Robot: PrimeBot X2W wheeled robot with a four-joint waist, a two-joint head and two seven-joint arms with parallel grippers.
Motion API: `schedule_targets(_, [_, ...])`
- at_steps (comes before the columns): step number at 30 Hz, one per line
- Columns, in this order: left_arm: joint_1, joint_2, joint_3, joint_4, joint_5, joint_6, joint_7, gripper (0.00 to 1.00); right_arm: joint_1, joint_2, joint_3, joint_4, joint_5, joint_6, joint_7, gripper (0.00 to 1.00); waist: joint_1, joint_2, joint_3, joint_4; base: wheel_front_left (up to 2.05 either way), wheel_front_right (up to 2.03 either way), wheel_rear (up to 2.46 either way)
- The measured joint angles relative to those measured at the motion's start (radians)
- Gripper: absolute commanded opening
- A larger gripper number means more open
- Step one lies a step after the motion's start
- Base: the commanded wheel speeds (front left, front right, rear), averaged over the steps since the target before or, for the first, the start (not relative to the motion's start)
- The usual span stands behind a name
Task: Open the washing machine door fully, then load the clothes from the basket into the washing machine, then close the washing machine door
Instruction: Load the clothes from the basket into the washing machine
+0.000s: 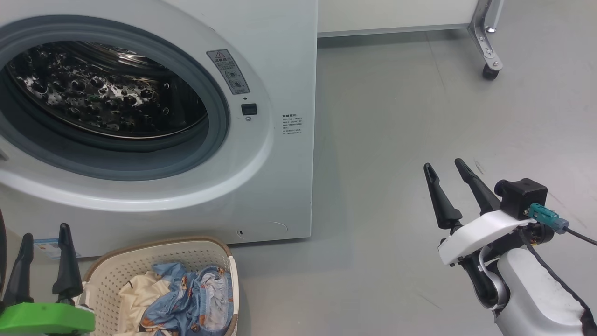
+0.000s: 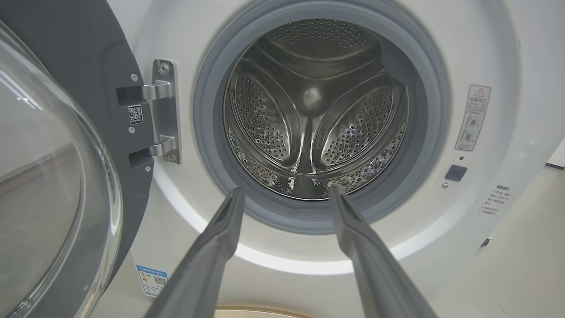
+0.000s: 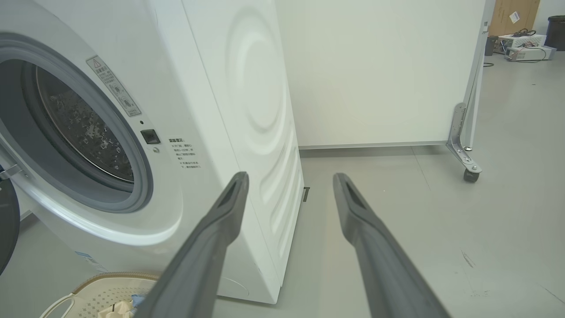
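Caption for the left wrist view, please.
Open left hand before the washing machine, drum empty, washing machine door swung wide.

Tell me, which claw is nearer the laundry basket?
The left gripper, on the green mount, beside the basket; the right gripper, white-mounted, stands away over the floor.

Smooth grey floor (image 1: 396,140), slightly scuffed. Top of the head view: white partition panel (image 1: 392,14) on a metal leg (image 1: 485,37) with a small black caster (image 1: 489,72). Far upper right of the right wrist view: cardboard box (image 3: 514,15), dark bin (image 3: 555,31), some cabled gear (image 3: 527,48) on the floor.
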Motion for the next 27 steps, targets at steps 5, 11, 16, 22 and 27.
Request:
schedule_targets(5, [0.0, 0.002, -0.002, -0.006, 0.0, 0.0, 0.001, 1.0, 0.0, 0.0, 0.01, -0.002, 0.0, 0.0, 0.0, 1.0, 0.0, 0.0, 0.008, 0.001, 0.0, 0.0, 0.0])
schedule_targets(11, [0.0, 0.006, -0.001, -0.018, 0.0, 0.0, 0.002, 1.0, 0.0, 0.0, 0.016, -0.007, 0.0, 0.0, 0.0, 1.0, 0.0, 0.0, 0.035, -0.003, 0.0, 0.0, 0.0])
schedule_targets(16, [0.0, 0.008, 0.0, -0.029, -0.001, 0.0, 0.011, 1.0, -0.002, 0.001, 0.018, -0.011, 0.0, 0.0, 0.0, 1.0, 0.0, 0.0, 0.064, -0.009, 0.0, 0.0, 0.0])
schedule_targets(22, [-0.001, 0.01, 0.0, -0.033, -0.002, 0.0, 0.022, 1.0, -0.005, 0.003, 0.019, -0.017, 0.0, 0.0, 0.0, 1.0, 0.0, 0.0, 0.101, -0.015, 0.0, 0.0, 0.0])
schedule_targets(27, [-0.004, 0.011, -0.001, -0.034, -0.004, 0.0, 0.027, 1.0, -0.025, 0.009, 0.019, -0.023, 0.0, 0.0, 0.0, 1.0, 0.0, 0.0, 0.143, -0.021, 0.0, 0.0, 0.0])
